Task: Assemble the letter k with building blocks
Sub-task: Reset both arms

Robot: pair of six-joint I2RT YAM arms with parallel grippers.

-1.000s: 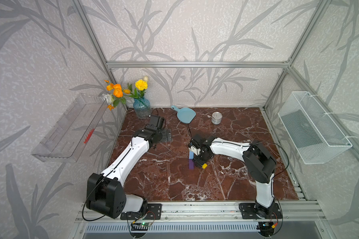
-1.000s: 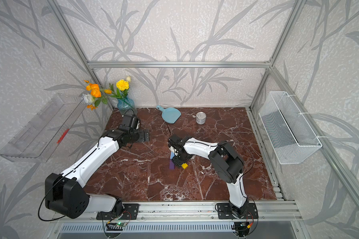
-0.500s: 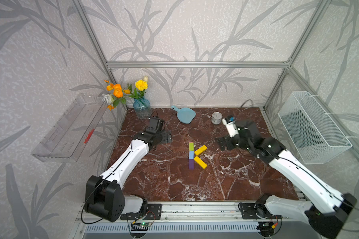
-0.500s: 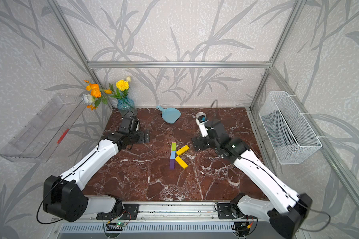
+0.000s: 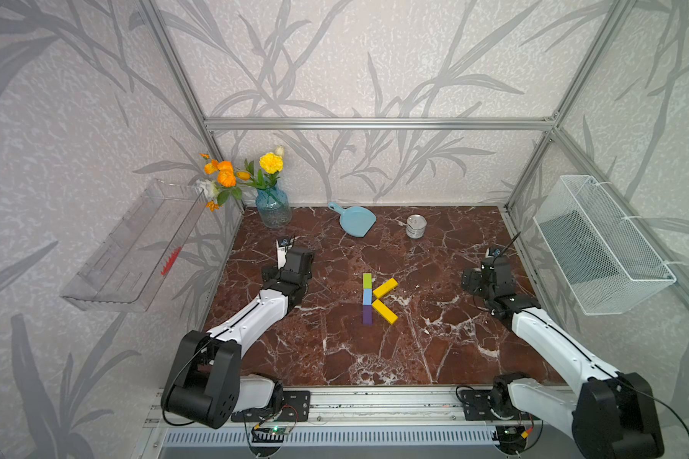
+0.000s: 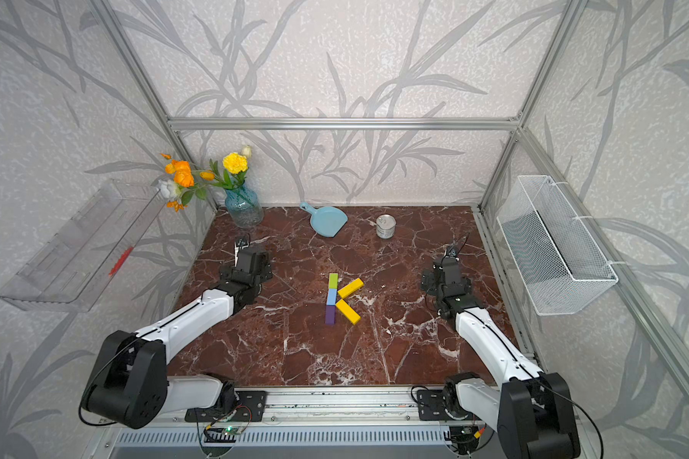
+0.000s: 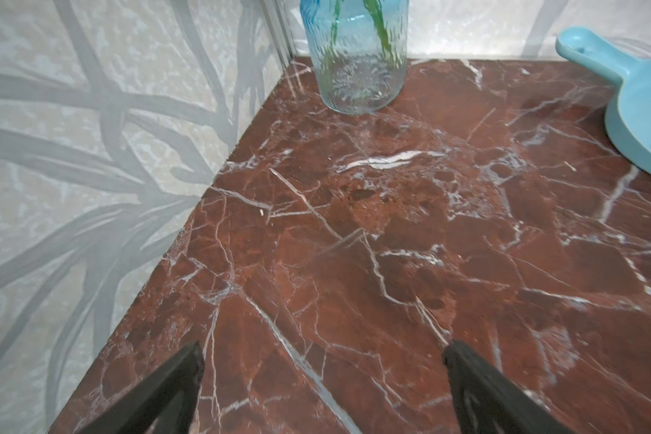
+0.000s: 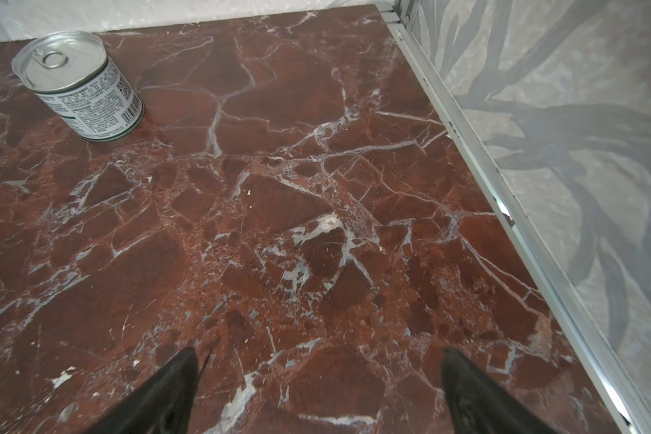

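Jaws gape empty; the letter k (image 5: pixel 368 296) lies complete, yellow-armed.

The counter (image 5: pixel 335 349) shows polished red-brown marble, white-veined, with a soft sheen. The tin can (image 8: pixel 78 84) gleams as bare bright metal, a printed paper label round it. Smooth satin plastic on the light blue dustpan (image 7: pixel 639 105), rippled blue-tinted glass on the vase (image 7: pixel 358 64). The building blocks (image 5: pixel 385 287) look matt and flat-coloured. The basket (image 5: pixel 613 262) is white wire mesh.
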